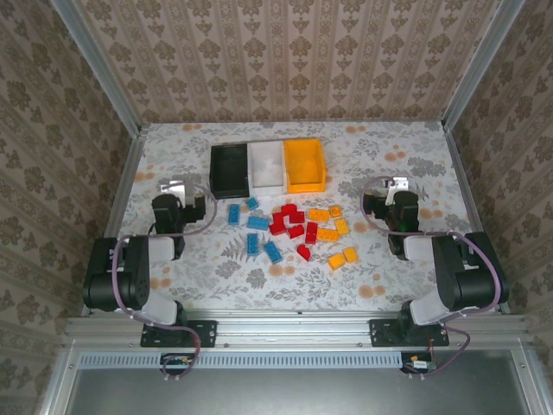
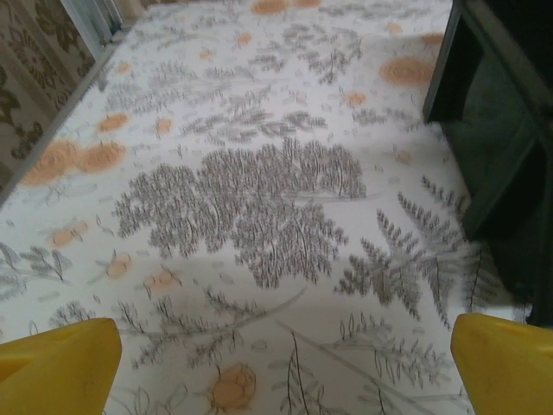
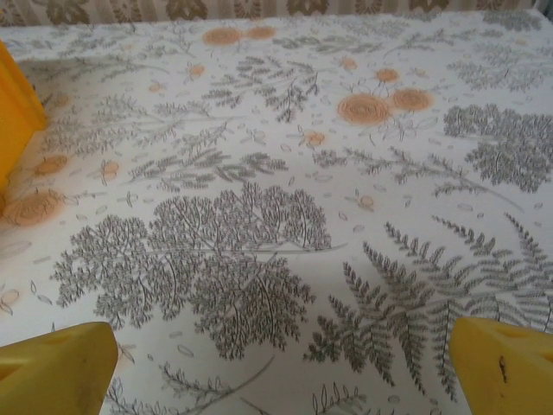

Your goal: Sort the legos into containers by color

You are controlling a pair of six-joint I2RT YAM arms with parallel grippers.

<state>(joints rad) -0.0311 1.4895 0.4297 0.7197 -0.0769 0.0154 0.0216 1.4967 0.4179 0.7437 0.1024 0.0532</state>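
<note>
Bricks (image 1: 294,226) lie loose on the tabletop (image 1: 389,147) in three rough clusters between the two grippers, a little nearer the arm bases than either. The blue bricks (image 1: 257,226) are closest to the left gripper (image 1: 176,188), the orange bricks (image 1: 333,232) closest to the right gripper (image 1: 396,185), and the red bricks (image 1: 292,223) are midway. Both grippers hang with jaws spread wide and nothing held; in each wrist view bare patterned tabletop lies between the yellow fingertips (image 2: 60,363). The black bin (image 2: 501,130) stands just to the right of the left gripper, the orange bin (image 3: 15,112) off to the left of the right gripper, and the white bin (image 1: 266,166) sits between those two. No brick seems to be in a bin yet, so the step in hand is judged to be the first pick. Each arm would do best to work the cluster on its own side, turning inward and drawing back toward its base. A brick with free sides is the better first choice, such as the lone blue brick (image 1: 233,214) nearest the left gripper. The jaws should straddle its short width and come straight down so no neighbour is caught. The red bricks touch one another and are better taken from the edge. A held brick should be lifted above the bin wall before it is carried across, and the two arms should not reach the middle together.
</note>
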